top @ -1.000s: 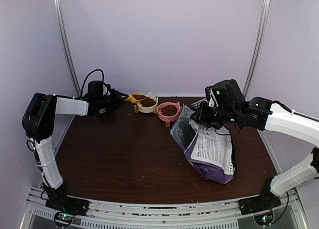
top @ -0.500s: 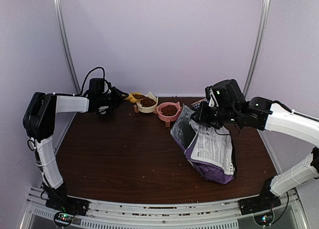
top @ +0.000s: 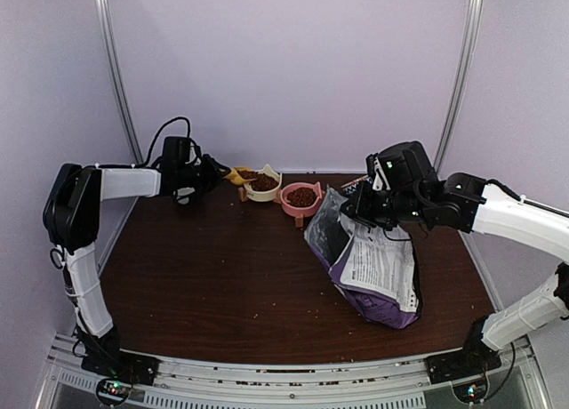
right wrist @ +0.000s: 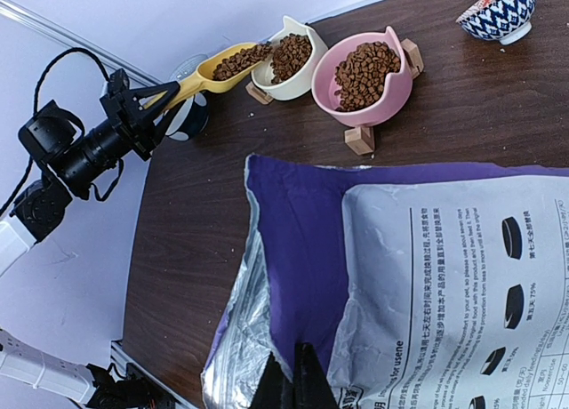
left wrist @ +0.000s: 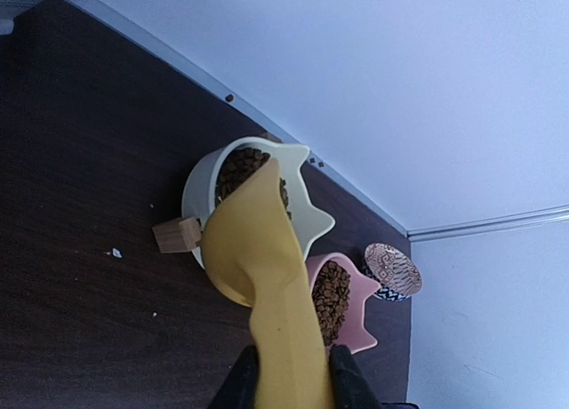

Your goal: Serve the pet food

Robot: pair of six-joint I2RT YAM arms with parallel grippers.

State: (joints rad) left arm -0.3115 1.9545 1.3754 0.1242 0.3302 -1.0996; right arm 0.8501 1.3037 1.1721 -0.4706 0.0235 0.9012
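The left gripper [left wrist: 293, 384] is holding the handle of the yellow scoop [left wrist: 258, 249] in a narrow grip, with the scoop's tip at the rim of the cream bowl [right wrist: 284, 87] and some kibble [right wrist: 240, 60] lying in it. The right gripper [right wrist: 291, 380] is pinching, fully closed, the open edge of the purple bag [right wrist: 302, 249], which is leaning on the table [top: 222, 276] near the pink bowl [right wrist: 382, 102]. The serving is looking almost finished: both bowls are already carrying kibble, and what seems left is tipping out this scoop and putting scoop and bag down.
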